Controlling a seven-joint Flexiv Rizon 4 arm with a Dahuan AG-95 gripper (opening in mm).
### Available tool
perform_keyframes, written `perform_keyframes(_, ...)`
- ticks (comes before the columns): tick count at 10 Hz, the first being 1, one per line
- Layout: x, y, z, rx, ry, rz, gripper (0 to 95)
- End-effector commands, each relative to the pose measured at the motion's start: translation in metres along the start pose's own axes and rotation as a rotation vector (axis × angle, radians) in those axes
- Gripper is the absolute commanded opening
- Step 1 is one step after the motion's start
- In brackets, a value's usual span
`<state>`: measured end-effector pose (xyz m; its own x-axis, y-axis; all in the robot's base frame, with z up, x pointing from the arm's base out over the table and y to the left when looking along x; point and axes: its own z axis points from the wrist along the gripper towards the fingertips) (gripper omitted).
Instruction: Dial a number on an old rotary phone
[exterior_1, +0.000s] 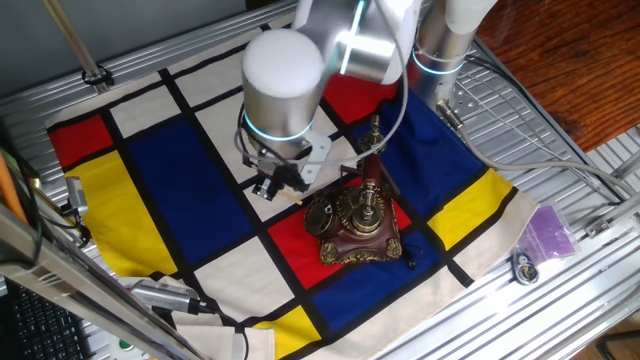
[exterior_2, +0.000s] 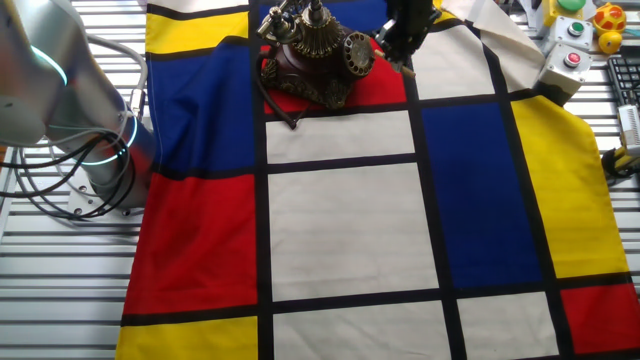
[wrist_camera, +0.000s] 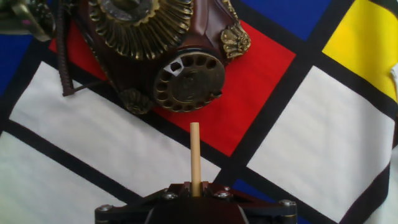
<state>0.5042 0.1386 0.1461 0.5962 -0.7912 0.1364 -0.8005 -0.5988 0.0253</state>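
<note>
The old rotary phone (exterior_1: 358, 222) stands on a red square of the cloth, with a dark red-brown base, brass trim and a handset lying across the top. Its dark round dial (wrist_camera: 189, 81) faces me in the hand view, and the phone also shows at the top of the other fixed view (exterior_2: 318, 55). My gripper (wrist_camera: 196, 188) is shut on a thin wooden stick (wrist_camera: 195, 157) that points at the dial. The stick's tip ends short of the dial, over the red square. In one fixed view my gripper (exterior_1: 275, 183) hangs just left of the phone.
A cloth of red, blue, yellow and white squares (exterior_2: 345, 230) covers the table. The phone's dark coiled cord (wrist_camera: 62, 56) trails at its left. A box with coloured buttons (exterior_2: 570, 45) sits at the cloth's edge. A purple bag (exterior_1: 548, 232) lies off the cloth.
</note>
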Motion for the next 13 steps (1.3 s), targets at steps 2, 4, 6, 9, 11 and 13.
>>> perform_keyframes(2,0.004,-0.001,0.000,-0.003,-0.006,0.010,0.0)
perform_keyframes(4,0.020,-0.004,-0.002,0.002,-0.032,-0.003,0.0)
perform_keyframes(6,0.037,-0.008,-0.002,0.001,-0.043,-0.022,0.0)
perform_keyframes(9,0.037,-0.008,-0.002,-0.006,-0.053,-0.025,0.0)
perform_keyframes(11,0.037,-0.008,-0.002,-0.012,-0.070,-0.035,0.0)
perform_keyframes(13,0.037,-0.008,-0.002,-0.023,-0.086,-0.044,0.0)
